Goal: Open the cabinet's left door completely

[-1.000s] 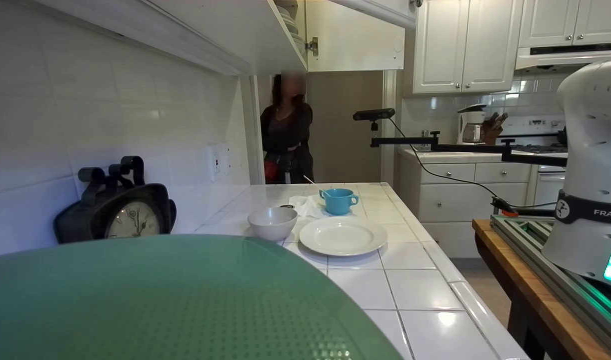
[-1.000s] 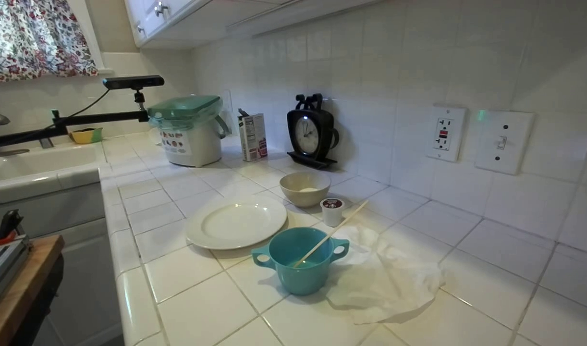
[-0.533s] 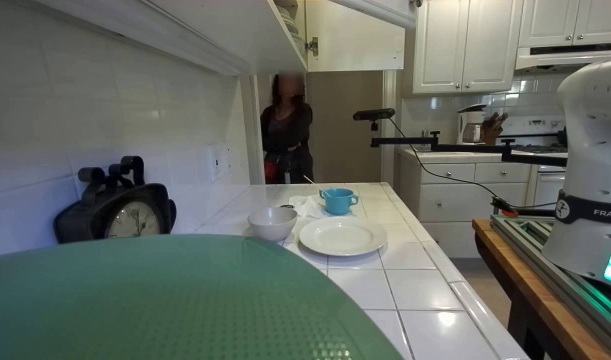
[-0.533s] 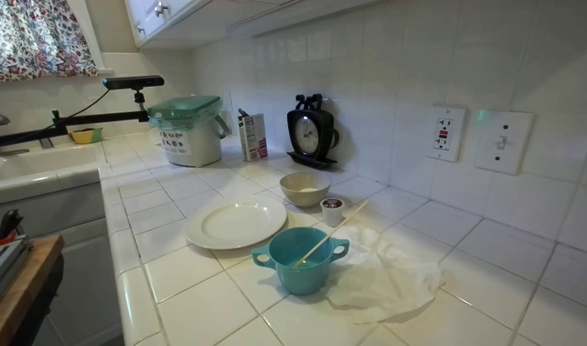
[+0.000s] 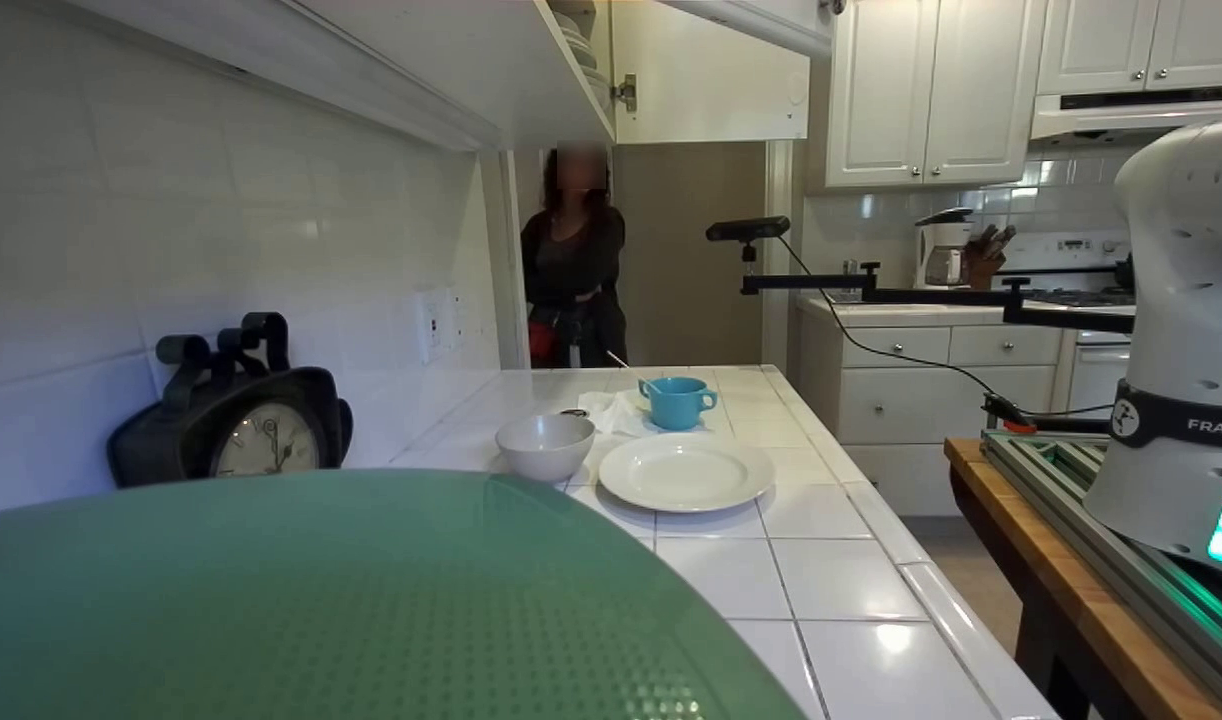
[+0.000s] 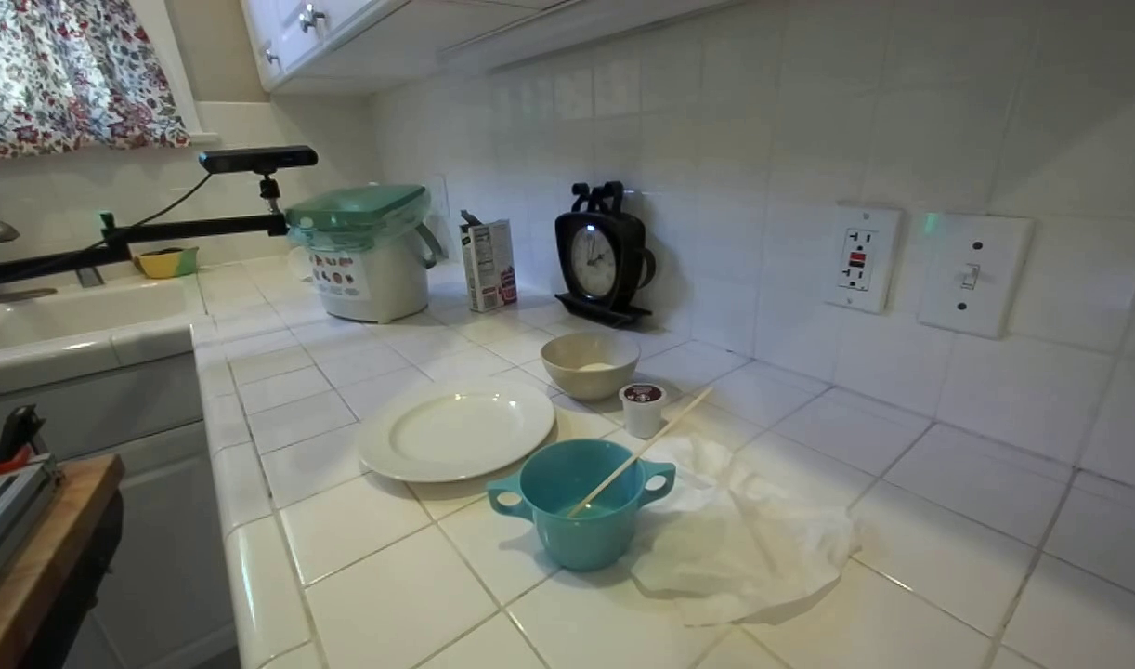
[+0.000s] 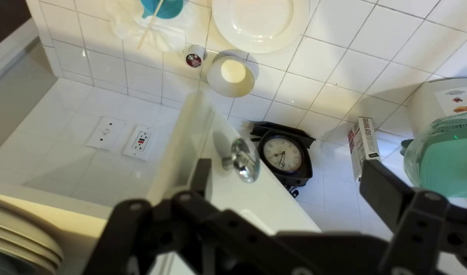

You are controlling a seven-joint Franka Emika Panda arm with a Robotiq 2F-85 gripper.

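Observation:
The white wall-hung cabinet (image 5: 531,90) shows its underside in an exterior view. Its left door (image 7: 264,200), a plain white slab with a chrome knob (image 7: 245,160), stands partly open, angled out from the cabinet; in an exterior view only the lower strip of this left door (image 5: 761,22) shows at the top. In the wrist view my gripper (image 7: 291,182) is wide open around the knob side of the door. One finger (image 7: 201,177) overlaps the door by its free edge, and the other is well out on the knob's side. Contact I cannot tell. Both exterior views leave the gripper out.
Another door (image 5: 711,75) of the cabinet is swung open, cream inside. Stacked plates (image 7: 19,236) sit in the cabinet. Below on the tiled counter are a plate (image 6: 456,430), a bowl (image 6: 590,367), a blue cup (image 6: 581,534), a clock (image 6: 600,255) and a green-lidded bin (image 6: 368,269).

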